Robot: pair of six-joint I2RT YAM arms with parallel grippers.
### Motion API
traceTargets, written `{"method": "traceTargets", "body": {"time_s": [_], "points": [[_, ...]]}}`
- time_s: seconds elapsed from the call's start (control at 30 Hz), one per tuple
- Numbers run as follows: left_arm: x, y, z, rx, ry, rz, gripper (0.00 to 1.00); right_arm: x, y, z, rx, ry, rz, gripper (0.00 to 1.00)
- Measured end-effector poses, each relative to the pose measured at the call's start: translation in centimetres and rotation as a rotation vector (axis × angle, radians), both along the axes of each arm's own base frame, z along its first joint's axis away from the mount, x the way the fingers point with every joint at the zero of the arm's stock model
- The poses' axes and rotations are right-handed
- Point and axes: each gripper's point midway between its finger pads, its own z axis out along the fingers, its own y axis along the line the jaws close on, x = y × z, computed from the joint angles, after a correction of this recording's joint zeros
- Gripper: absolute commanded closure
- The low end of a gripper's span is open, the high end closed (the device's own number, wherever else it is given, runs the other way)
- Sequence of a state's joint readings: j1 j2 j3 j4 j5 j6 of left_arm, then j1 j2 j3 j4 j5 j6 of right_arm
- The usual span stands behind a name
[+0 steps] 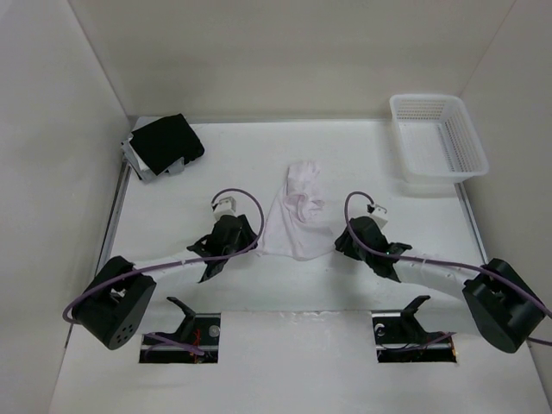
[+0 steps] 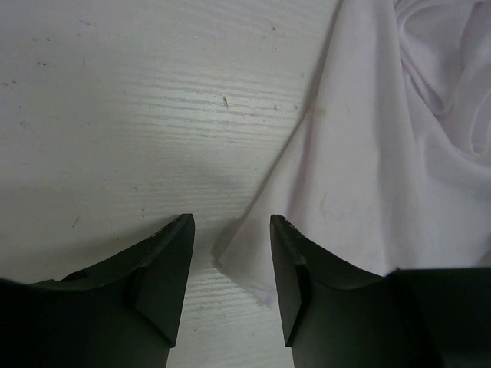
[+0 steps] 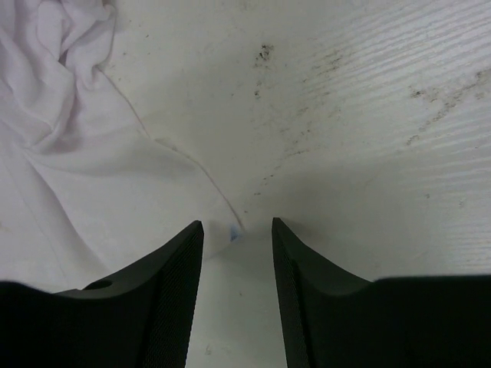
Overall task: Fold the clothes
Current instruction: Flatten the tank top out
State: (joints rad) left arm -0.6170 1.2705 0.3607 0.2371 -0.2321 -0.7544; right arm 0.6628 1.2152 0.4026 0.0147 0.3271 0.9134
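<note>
Item: clothes (image 1: 296, 222), crumpled. Left gripper (image 2: 231, 224) and right gripper (image 3: 238, 226) — jaws spread, holding nothing. I'd pinch each near corner squarely — then lift both evenly

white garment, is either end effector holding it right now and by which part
Nothing is held. The left end effector and the right end effector are both open, each poised at a near corner of the white garment without gripping it.
</note>
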Motion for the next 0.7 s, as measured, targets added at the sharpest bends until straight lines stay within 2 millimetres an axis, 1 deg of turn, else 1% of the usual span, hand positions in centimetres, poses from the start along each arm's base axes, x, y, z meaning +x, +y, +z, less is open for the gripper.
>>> {"method": "traceTargets", "body": {"time_s": [0.07, 0.17, 0.23, 0.3, 0.37, 0.43, 0.47, 0.5, 0.53, 0.57, 0.6, 0.63, 0.67, 0.7], "points": [[0.0, -0.2, 0.0, 0.002, 0.001, -0.007, 0.62, 0.4, 0.3, 0.0, 0.004, -0.003, 0.0, 0.64], [-0.2, -0.7, -0.2, 0.005, 0.008, -0.021, 0.69, 0.8, 0.9, -0.2, 0.023, -0.004, 0.006, 0.76], [-0.3, -1.0, -0.3, 0.002, 0.015, -0.033, 0.83, 0.8, 1.3, -0.4, 0.036, 0.004, 0.019, 0.89], [-0.6, -1.3, -0.5, -0.003, 0.031, -0.052, 0.95, 0.6, 1.5, -0.5, 0.05, 0.019, 0.036, 1.0], [-0.9, -1.3, -0.7, -0.002, 0.046, -0.061, 0.99, 0.7, 1.5, -0.5, 0.063, 0.029, 0.045, 1.0], [-0.9, -1.0, -0.4, -0.001, 0.054, -0.058, 1.0, 0.8, 1.5, -0.1, 0.071, 0.022, 0.052, 1.0], [-0.8, -0.8, 0.1, -0.001, 0.052, -0.051, 1.0, 0.9, 1.4, 0.6, 0.079, 0.003, 0.054, 1.0], [-0.5, -0.7, 1.2, -0.006, 0.034, -0.042, 1.0, 1.1, 1.5, 1.6, 0.093, -0.025, 0.057, 1.0], [-0.2, -0.5, 2.5, -0.003, 0.012, -0.034, 1.0, 1.3, 1.6, 3.1, 0.117, -0.066, 0.06, 1.0], [0.4, -0.5, 4.5, -0.01, -0.03, -0.022, 1.0, 1.5, 1.7, 4.9, 0.146, -0.118, 0.064, 1.0], [0.9, -0.7, 6.9, -0.021, -0.085, -0.015, 1.0, 1.6, 1.7, 6.8, 0.178, -0.17, 0.066, 1.0], [1.4, -1.0, 9.9, -0.037, -0.154, -0.008, 0.95, 1.5, 1.7, 8.8, 0.21, -0.225, 0.068, 1.0], [1.5, -1.4, 13.1, -0.05, -0.225, -0.005, 0.9, 1.4, 1.5, 10.6, 0.239, -0.274, 0.067, 1.0], [1.3, -1.7, 15.4, -0.063, -0.274, -0.007, 0.82, 1.2, 1.2, 11.9, 0.262, -0.311, 0.065, 1.0]]}}
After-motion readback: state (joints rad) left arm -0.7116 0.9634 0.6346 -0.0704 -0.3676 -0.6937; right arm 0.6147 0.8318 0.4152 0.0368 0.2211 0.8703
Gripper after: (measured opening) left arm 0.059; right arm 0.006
